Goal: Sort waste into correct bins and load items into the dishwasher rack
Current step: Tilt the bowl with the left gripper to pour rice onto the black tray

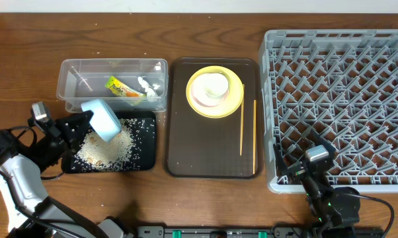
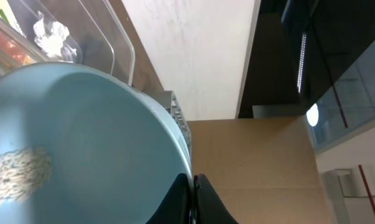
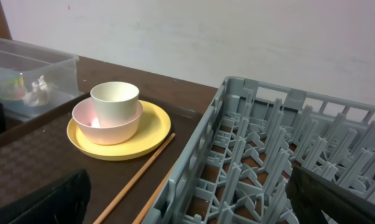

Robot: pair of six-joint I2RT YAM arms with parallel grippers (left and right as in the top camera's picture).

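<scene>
Surface, overhead: brown wooden surface [image 1: 27, 46]; left tool [image 1: 86, 119] pinches a tilted light blue bowl [image 1: 103, 121] above the shallow black tray [image 1: 147, 158], white rice crumbs [image 1: 106, 149] beneath.
Rack, overhead: large grey lattice rack [image 1: 338, 99] lies far right of the bowl; right tool [image 1: 316, 157] sits nearer it.
Left wrist: fingers [image 2: 207, 205] pressed together on the bowl rim; a patch of crumbs inside the bowl.
Right wrist: tool spread wide, empty; rack directly ahead.

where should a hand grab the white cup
By its rim, from straight above, pinching the wall inside and out. The cup stands upright with its mouth open, and its lower part sits in the pink bowl, so a low side grip is probably blocked.
</scene>
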